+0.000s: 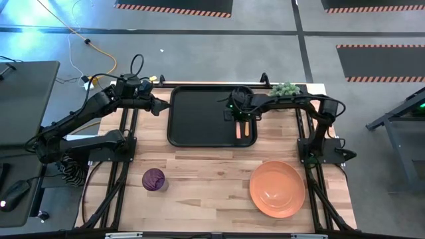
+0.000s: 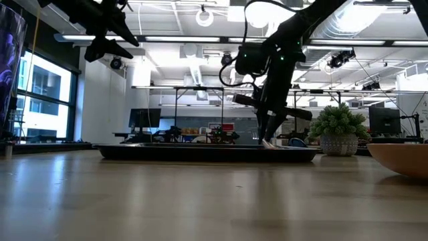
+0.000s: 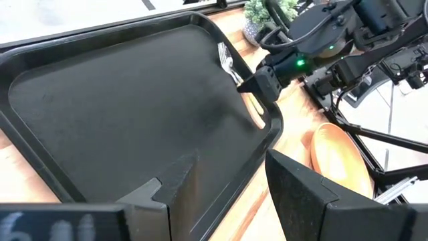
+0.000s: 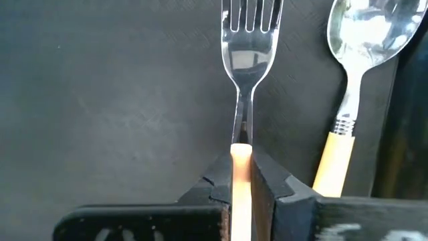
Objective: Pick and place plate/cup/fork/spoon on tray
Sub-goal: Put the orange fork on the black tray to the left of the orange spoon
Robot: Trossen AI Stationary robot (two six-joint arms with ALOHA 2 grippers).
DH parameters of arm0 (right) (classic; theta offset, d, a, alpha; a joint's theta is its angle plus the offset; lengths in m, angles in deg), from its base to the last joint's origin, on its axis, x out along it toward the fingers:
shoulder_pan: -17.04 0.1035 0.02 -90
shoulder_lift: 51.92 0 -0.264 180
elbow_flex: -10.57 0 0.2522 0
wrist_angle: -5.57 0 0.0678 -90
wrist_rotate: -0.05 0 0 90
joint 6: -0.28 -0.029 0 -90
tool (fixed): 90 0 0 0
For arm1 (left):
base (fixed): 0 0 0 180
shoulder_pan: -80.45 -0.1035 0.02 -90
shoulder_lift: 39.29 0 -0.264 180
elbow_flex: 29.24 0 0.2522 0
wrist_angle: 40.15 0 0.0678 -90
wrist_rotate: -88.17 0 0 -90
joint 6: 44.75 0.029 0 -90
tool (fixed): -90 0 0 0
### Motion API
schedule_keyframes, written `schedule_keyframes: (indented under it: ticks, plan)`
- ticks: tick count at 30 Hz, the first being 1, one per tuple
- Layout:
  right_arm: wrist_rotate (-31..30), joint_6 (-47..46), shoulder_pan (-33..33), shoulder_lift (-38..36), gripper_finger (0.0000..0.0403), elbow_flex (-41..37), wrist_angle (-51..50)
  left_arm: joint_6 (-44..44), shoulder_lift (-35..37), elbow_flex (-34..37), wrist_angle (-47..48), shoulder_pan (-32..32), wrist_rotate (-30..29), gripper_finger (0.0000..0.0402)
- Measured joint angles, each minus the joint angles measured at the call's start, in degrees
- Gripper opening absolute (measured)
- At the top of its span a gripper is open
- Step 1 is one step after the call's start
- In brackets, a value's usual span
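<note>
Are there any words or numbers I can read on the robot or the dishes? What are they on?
None can be read.
A pale blurred mark on the left gripper body, maybe digits: too blurred to read.
No writing shows on the tray, fork, spoon, plate or cup.

Grey concrete floor [image 1: 219,50] w/ hazard-striped mats [image 1: 174,8]. Big windows [image 2: 40,100] at room's side, ceiling strip lights [image 2: 177,39]. Potted plant [image 2: 339,129] nr desks w/ monitors [image 2: 144,119].

Bright ceiling lights, window glare at left, foreground table [image 2: 200,201] blurred, spoon [image 4: 354,40] gleaming
</note>
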Motion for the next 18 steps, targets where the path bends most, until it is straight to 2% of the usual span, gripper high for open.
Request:
schedule_keyframes:
  ticks: [8, 18]
  plan:
    - [0.6, -0.7, -2.1, 0.1, 0.0005, 0.0, -0.5, 0.0, 0.0, 0.0, 0.0, 0.0, 0.0, 0.0163]
    - [4.8, -0.3, -2.5, 3.8, 0.0008, 0.0, 0.2, 0.0, 0.0, 0.0, 0.0, 0.0, 0.0, 0.0163]
